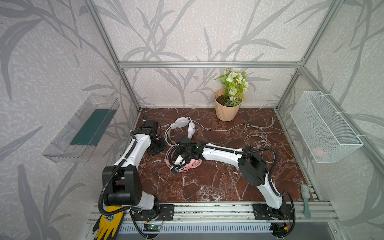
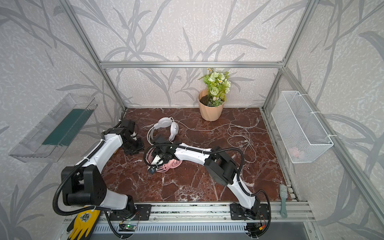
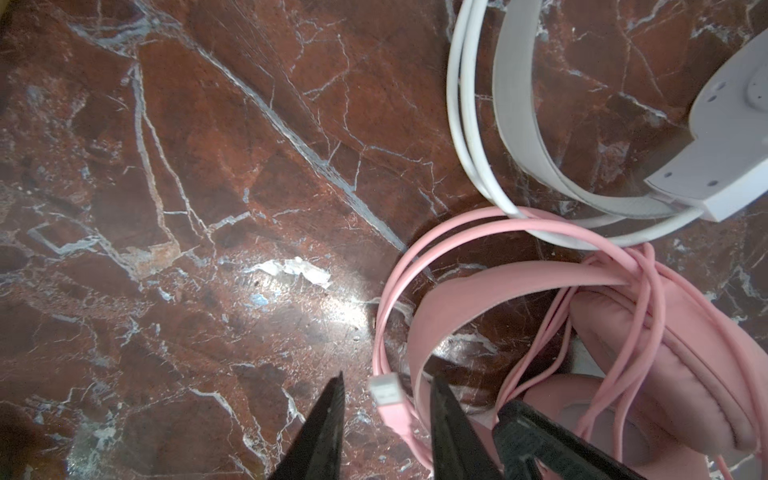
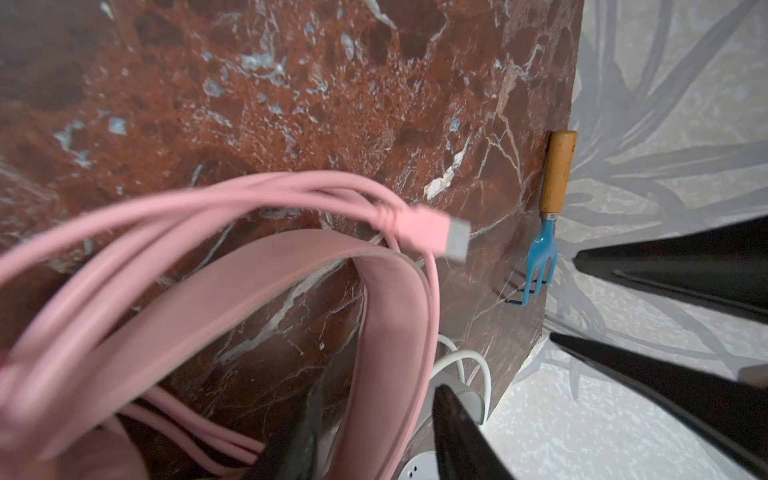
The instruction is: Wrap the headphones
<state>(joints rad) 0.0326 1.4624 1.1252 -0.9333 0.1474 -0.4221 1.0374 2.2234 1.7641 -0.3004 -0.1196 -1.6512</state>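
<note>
In both top views the pink headset (image 1: 195, 164) (image 2: 175, 165) lies mid-table, the white headset (image 1: 181, 124) just on its far side. Left wrist: the left gripper (image 3: 388, 378) gapes empty, and the pink plug (image 3: 386, 392) lies loose between its jaws, so the pink cable (image 3: 642, 266) could spring unwound. Right wrist: the right gripper (image 4: 380, 386) is parted astride the pink headband (image 4: 386, 324); lifting might snag it.

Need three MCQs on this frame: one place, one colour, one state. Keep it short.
1. Where is the flower pot? A back of the table B in a basket C front rail
2. Which colour of cable is wound on a headband? A white B pink C black
3. State of the white cable of the white headphones? A wound up B loose across the table C hung on the wall

A: the pot stands by the back wall. B: the pink cable is bundled over the headband of the pink headphones. B: it trails in open loops.
</note>
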